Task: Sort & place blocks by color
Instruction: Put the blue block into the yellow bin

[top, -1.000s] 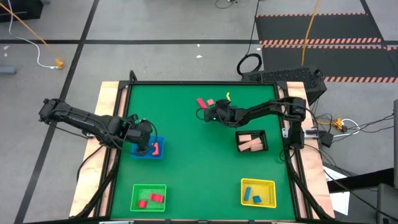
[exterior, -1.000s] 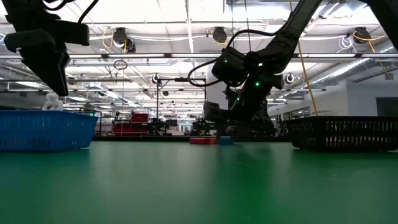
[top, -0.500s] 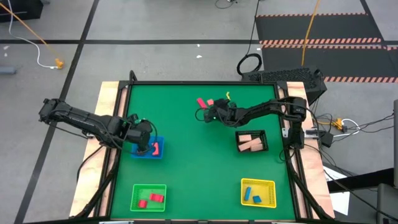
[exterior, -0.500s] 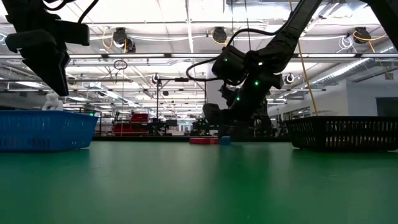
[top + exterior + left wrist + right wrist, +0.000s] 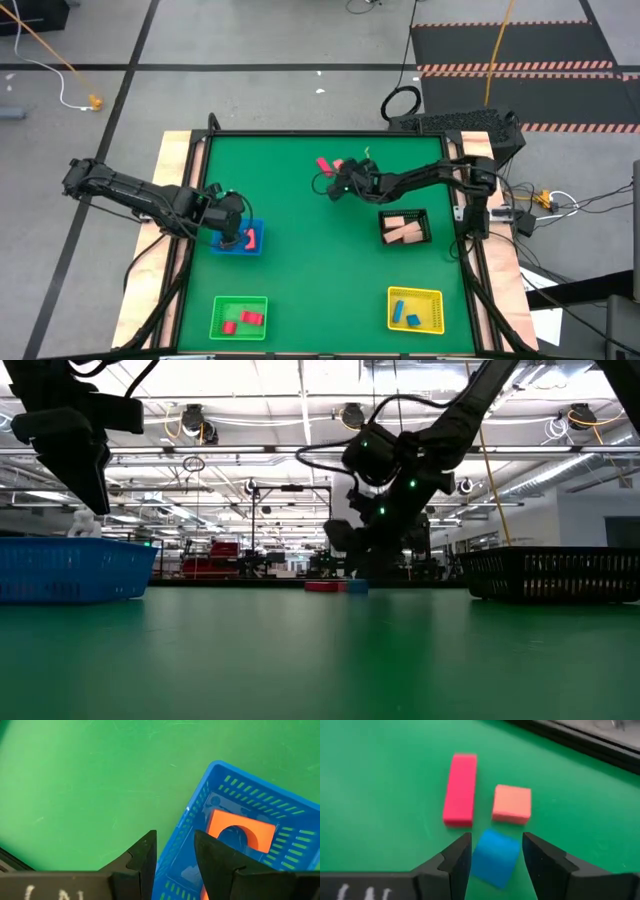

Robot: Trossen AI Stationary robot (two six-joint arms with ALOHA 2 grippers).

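2 fingers of the right gripper (image 5: 493,857) are parted over a blue block (image 5: 493,856) on the table; next comes closing on it; the left gripper (image 5: 173,857) hangs part-open.

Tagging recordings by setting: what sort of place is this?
Probably a large industrial lab or workshop: an open hall with ceiling ducts behind the green table, bare concrete floor with cables, hazard-striped mats.

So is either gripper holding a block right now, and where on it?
The right gripper holds no block; the blue cube is on the table below its fingers. The left gripper holds nothing, poised over the blue tray.
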